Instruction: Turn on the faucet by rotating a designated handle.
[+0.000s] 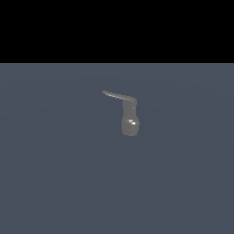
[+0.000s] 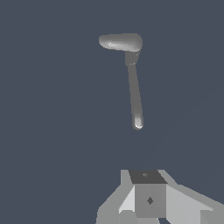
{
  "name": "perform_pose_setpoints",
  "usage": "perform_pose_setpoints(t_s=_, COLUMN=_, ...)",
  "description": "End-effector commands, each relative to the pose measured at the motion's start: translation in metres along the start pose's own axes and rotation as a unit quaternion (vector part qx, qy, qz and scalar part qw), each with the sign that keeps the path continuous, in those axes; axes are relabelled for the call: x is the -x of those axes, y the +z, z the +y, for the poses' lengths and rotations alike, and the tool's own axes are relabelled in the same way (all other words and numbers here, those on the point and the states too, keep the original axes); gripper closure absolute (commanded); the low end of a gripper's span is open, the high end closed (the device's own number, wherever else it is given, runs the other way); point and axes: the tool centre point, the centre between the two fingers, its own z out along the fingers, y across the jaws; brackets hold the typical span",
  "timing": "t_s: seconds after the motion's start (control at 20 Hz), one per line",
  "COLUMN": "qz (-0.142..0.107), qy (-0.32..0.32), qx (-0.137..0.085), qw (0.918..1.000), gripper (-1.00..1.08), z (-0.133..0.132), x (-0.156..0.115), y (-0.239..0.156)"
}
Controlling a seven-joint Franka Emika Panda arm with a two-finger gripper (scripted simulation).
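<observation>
The faucet (image 1: 130, 124) is a small glossy grey fixture with a rounded body and a short neck, standing near the middle of the exterior view. Its handle (image 1: 119, 96) is a thin curved lever on top, pointing to the exterior view's left. In the wrist view the faucet body (image 2: 120, 42) is the rounded blob and the handle (image 2: 134, 94) is the long thin bar, its glossy tip nearest my gripper (image 2: 148, 199). Only grey and white parts of the gripper show at the picture's edge, clear of the handle and holding nothing. The gripper does not show in the exterior view.
A flat dark blue-grey floor (image 1: 55, 173) lies all around the faucet. A black band fills the top of the exterior view.
</observation>
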Motion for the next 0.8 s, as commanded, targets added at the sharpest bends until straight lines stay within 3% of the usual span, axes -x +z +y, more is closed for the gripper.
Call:
perform_pose_setpoints(t_s=0.0, qz=-0.006, qy=0.028, qx=-0.012, qw=0.9995, gripper=1.08, z=-0.004, x=-0.015, y=0.005)
perform_pose_setpoints(t_s=0.4, qz=-0.028, qy=0.144, qx=-0.044, qw=0.9882, gripper=1.08, z=-0.019, x=-0.074, y=0.033)
perform_pose_setpoints(t_s=0.75, qz=-0.045, qy=0.253, qx=-0.055, qw=0.9649, gripper=1.08, z=-0.029, x=-0.125, y=0.067)
